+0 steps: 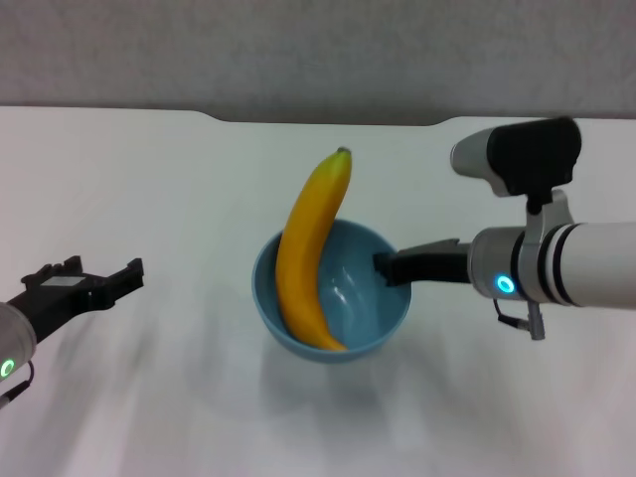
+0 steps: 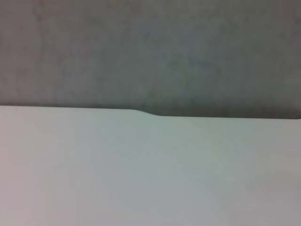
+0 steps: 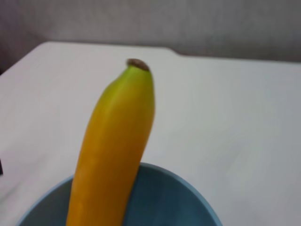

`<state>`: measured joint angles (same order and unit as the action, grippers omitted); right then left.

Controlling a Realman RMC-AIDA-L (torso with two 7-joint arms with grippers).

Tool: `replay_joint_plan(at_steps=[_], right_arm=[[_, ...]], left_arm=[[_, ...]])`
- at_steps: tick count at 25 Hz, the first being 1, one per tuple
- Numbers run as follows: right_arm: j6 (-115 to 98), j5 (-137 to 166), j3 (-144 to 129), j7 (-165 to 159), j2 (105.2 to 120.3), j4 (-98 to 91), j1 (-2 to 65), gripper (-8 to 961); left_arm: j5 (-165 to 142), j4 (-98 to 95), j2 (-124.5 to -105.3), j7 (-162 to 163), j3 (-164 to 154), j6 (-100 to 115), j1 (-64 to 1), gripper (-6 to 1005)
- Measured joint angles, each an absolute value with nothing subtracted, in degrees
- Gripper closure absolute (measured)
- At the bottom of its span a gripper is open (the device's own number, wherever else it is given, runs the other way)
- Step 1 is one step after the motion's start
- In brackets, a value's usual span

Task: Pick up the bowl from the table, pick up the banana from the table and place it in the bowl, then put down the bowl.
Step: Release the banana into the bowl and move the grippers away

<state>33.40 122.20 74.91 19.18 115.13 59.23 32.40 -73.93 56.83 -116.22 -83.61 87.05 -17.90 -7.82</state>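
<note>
The light-blue bowl (image 1: 370,316) is in the middle of the white table (image 1: 149,189). The yellow-orange banana (image 1: 308,248) stands tilted in it, its lower end on the bowl's floor and its dark stem tip sticking out over the far rim. My right gripper (image 1: 386,266) is shut on the bowl's right rim. I cannot tell if the bowl touches the table. The right wrist view shows the banana (image 3: 115,146) rising out of the bowl (image 3: 164,197). My left gripper (image 1: 104,278) is open and empty at the left, well apart from the bowl.
The table's far edge has a shallow cut-out (image 1: 328,121) behind the bowl, with a grey wall beyond. The left wrist view shows only bare tabletop (image 2: 141,169) and that edge.
</note>
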Motion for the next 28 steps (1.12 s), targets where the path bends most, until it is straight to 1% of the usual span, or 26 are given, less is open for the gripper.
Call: replay_joint_plan(at_steps=[9,28], right_arm=[[33.64,119.21,71.74,19.86,115.34,52.03,35.37,897],[32.86,119.09,70.76,19.85,115.4,48.68,34.8,895]], left_arm=[[-74.36,56.67,-116.4,-83.34,87.81,-17.4,-7.45,89],[-74.45,56.59,-116.54,-83.19,87.8,-17.31,-7.05,88]])
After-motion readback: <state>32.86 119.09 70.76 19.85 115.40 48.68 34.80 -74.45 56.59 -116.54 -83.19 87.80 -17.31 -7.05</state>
